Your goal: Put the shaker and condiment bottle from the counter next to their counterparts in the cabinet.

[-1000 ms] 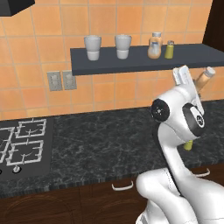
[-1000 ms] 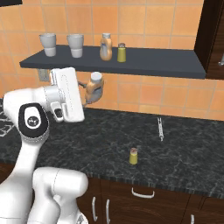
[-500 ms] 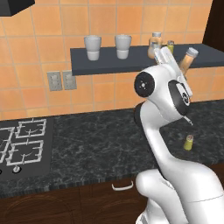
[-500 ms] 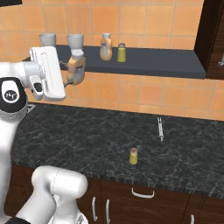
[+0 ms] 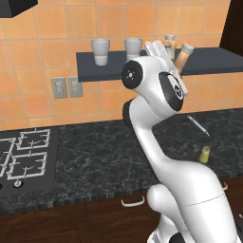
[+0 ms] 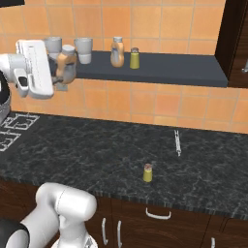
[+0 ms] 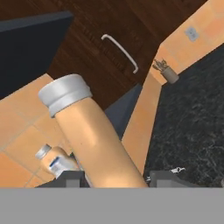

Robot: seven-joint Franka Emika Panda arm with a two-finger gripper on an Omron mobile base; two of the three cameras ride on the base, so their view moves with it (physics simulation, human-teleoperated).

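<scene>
Right base view: the end effector (image 6: 68,68) was clenched on the slim orange condiment bottle (image 6: 65,64), carrying it in the air at about the height of the slate-grey wall shelf (image 6: 160,72) and in front of that shelf's left end, just before the two pale cups (image 6: 83,50). The bottle's counterpart, the fat rounded pale-orange bottle (image 6: 116,52) with its silver cap, stood further right along the shelf with a yellow-green shaker (image 6: 134,58) just beside it, so the slot the carried bottle was meant for lay to the right of the end effector and deeper in over the shelf. In the left base view the condiment bottle (image 5: 182,55) leaned, its pale cap tipped up and to the right toward the shelf, not upright; the hand view showed the same bottle (image 7: 94,135) running lengthwise out from between the fingertips, cap end farthest from the hand, with the rounded bottle (image 7: 54,161) near its base end. A judgement from these frames: the bottle would need to travel rightward along the shelf and be stood upright before release. The second shaker (image 6: 147,173) sat untouched on the black speckled counter (image 6: 82,155), well below and to the right.
</scene>
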